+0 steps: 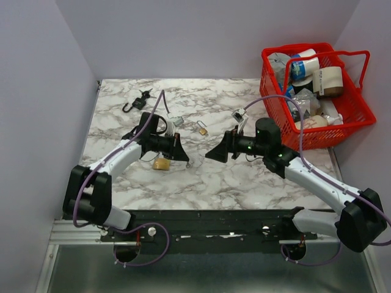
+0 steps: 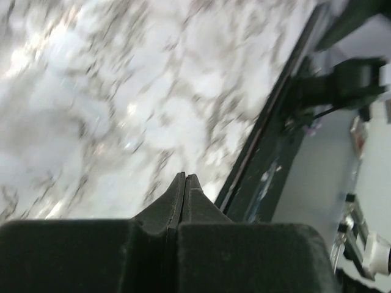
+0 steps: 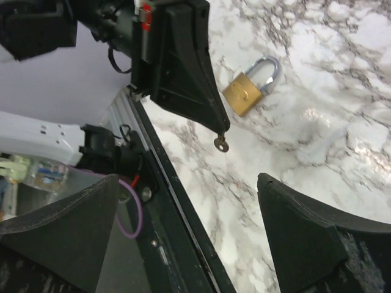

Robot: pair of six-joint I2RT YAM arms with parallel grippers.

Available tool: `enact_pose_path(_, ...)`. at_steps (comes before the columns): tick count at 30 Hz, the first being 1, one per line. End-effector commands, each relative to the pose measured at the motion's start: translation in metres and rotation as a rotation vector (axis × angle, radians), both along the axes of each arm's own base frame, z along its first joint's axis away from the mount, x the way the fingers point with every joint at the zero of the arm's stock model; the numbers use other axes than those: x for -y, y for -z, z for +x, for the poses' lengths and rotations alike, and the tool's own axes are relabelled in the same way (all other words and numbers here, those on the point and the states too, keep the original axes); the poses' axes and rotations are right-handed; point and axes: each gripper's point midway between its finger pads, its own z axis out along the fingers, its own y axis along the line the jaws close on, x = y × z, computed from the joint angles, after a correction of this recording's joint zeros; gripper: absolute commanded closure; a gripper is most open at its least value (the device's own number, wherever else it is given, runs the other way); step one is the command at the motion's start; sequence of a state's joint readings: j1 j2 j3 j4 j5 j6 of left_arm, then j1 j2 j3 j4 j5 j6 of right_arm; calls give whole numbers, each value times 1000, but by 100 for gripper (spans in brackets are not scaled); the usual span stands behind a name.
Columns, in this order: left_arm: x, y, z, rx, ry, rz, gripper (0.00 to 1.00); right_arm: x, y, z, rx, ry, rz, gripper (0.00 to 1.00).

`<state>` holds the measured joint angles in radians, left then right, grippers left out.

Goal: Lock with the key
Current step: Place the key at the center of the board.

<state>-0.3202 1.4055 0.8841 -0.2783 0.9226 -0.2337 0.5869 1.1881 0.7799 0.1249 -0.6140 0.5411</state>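
Observation:
My left gripper [image 1: 185,159] is shut, and the right wrist view shows a small metal key [image 3: 221,144] pinched at its tip, held above the marble table [image 1: 244,183]. In its own view the left gripper [image 2: 184,178] has its jaws pressed together and the key is hidden. A brass padlock [image 1: 161,163] with a silver shackle lies just beyond it and also shows in the right wrist view [image 3: 244,91]. My right gripper [image 1: 214,154] is open and empty, facing the left one [image 3: 188,183]. A bunch of black-headed keys [image 1: 145,94] lies at the back left.
A black padlock [image 1: 128,108] with an open shackle lies next to the bunch. A smaller brass padlock [image 1: 202,129] lies mid-table. A red basket [image 1: 348,119] full of items stands at the back right. The table's black front rail [image 3: 177,207] runs along the front edge, clear of both grippers.

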Motion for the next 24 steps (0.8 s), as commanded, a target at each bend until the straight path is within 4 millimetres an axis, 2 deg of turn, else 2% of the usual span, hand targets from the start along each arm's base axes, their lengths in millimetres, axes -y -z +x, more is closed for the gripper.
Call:
enact_pose_path(1,-35,69,-21,-140,73,271,100,13,28,-7,11,-53,-166,0)
enact_pose_path(3,-39,87,-15,-169,66,326,100,16,29,-5,22,-45,-175,0)
enact_pose_path(8,-45,103,5,-188,42,395,100,16,27,-3,41,-49,-176,0)
enact_pose_path(11,-44,107,15,-181,37,402,100,15,27,-3,26,-53,-172,0)
enact_pose_path(17,-56,123,37,-201,-9,426,100,13,25,-3,19,-57,-166,0)
enact_pose_path(24,-58,127,54,-192,-21,406,98,11,26,-6,5,-77,-158,0)
